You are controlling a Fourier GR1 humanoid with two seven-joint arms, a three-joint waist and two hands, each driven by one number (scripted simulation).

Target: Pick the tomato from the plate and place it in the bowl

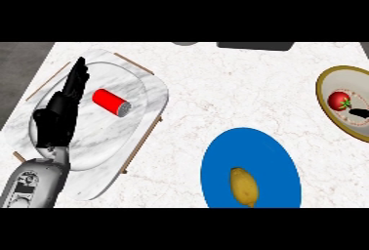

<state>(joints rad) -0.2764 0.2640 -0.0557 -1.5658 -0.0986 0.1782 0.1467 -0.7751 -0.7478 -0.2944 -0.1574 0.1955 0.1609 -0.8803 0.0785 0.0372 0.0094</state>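
Note:
A red tomato [339,100] with a green stalk lies in a beige bowl [324,88] with an olive rim, cut off by the view's right edge. A small dark shape [358,114] lies beside the tomato; I cannot tell what it is. A blue plate [249,146] sits on the counter at the lower middle, left of the bowl, and holds a yellow lemon-like fruit [243,186]. My left hand [61,110] rests open at the far left, fingers straight and pointing up, far from the tomato. My right hand does not show.
A marble tray [148,93] with thin wooden edges lies at the left under my left hand. A red can [110,101] lies on its side on it, just right of the fingers. Dark objects [256,45] sit at the counter's far edge.

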